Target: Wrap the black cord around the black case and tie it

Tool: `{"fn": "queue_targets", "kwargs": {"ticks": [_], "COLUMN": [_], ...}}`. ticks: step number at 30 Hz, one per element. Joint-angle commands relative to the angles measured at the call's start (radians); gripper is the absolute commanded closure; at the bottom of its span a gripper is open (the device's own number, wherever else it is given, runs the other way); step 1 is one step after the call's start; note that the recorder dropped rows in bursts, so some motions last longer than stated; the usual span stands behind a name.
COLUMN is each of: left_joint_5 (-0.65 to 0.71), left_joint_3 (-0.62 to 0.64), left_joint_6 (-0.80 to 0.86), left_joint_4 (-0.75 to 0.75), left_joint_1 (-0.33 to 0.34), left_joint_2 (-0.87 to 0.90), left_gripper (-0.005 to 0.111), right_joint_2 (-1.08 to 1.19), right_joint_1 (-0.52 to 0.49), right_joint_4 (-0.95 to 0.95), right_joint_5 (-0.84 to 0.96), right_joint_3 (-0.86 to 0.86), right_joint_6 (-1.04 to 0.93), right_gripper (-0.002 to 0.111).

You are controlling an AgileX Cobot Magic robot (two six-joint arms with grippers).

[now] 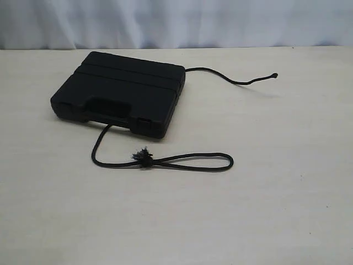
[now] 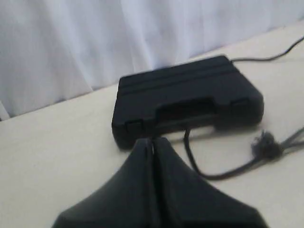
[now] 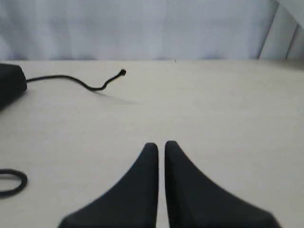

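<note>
Exterior view: black case (image 1: pixel 124 88), tabletop (image 1: pixel 265 210), curtain (image 1: pixel 176 22)

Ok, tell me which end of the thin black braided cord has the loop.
The end on the handle side of the flat black plastic case: past its frayed knot it forms a loop. The other end only has a small knotted tip.

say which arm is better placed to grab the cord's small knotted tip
Probably right: the knotted tip lies right of the black case, ahead of the right claw, while the left claw faces the case's handle side.
</note>
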Motion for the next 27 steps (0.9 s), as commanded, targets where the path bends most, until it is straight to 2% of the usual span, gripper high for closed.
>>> {"fn": "queue_targets", "kwargs": {"ticks": [1, 4, 7, 10, 12, 14, 16, 21, 24, 27], "left_joint_5": [-0.242, -0.391, -0.519, -0.601, -0.656, -0.835, -0.941, -0.990, -1.041, -1.094], "left_joint_3": [0.004, 0.004, 0.004, 0.004, 0.004, 0.004, 0.004, -0.094, -0.202, -0.267], "left_joint_6": [-0.029, -0.029, -0.035, -0.098, -0.190, -0.445, -0.547, -0.561, -0.650, -0.726], "left_joint_4": [-0.290, -0.433, -0.444, -0.437, -0.371, -0.043, 0.093, 0.138, 0.194, 0.279], "left_joint_1": [-0.008, -0.008, -0.008, -0.008, -0.008, -0.008, -0.008, -0.008, -0.008, -0.008], "left_joint_2": [-0.003, -0.003, -0.003, -0.003, -0.003, -0.003, 0.021, 0.219, 0.438, 0.554], "left_gripper": [0.107, 0.107, 0.107, 0.107, 0.107, 0.107, 0.107, 0.107, 0.107, 0.107], "right_joint_2": [-0.006, -0.006, -0.006, -0.006, -0.006, -0.006, -0.006, -0.006, -0.006, -0.006], "right_joint_1": [-0.004, -0.004, -0.004, -0.004, -0.004, -0.004, -0.004, -0.004, -0.004, -0.004], "right_joint_4": [0.112, 0.412, 0.540, 0.687, 0.766, 0.787, 0.787, 0.787, 0.768, 0.712], "right_joint_5": [-0.172, -0.259, -0.363, -0.389, -0.425, -0.547, -0.597, -0.738, -0.750, -0.750], "right_joint_3": [0.001, 0.001, 0.001, 0.001, 0.001, 0.001, 0.001, 0.001, -0.008, -0.061], "right_joint_6": [-0.001, 0.000, 0.000, 0.000, 0.002, 0.009, 0.050, 0.146, 0.146, 0.146], "right_gripper": [0.104, 0.104, 0.104, 0.104, 0.104, 0.104, 0.104, 0.104, 0.104, 0.104]}}
